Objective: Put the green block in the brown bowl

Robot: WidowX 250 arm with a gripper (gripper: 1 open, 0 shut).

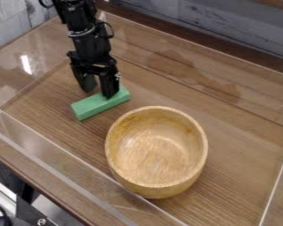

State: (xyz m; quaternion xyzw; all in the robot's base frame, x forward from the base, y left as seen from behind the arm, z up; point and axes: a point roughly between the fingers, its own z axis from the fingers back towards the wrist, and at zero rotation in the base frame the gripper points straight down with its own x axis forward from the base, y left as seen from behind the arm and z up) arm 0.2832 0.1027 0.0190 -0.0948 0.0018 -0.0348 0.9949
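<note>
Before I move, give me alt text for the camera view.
The open hand is at the green block on the wooden table; whether it touches is unclear. The bowl sits beside the block, nearer the camera.

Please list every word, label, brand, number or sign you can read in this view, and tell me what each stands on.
No readable text anywhere.
Flat green rectangular block: no marking to be seen.
Round light-brown wooden bowl: no lettering to be seen.
Black robot gripper: too small and dark to tell whether it bears any.
</note>
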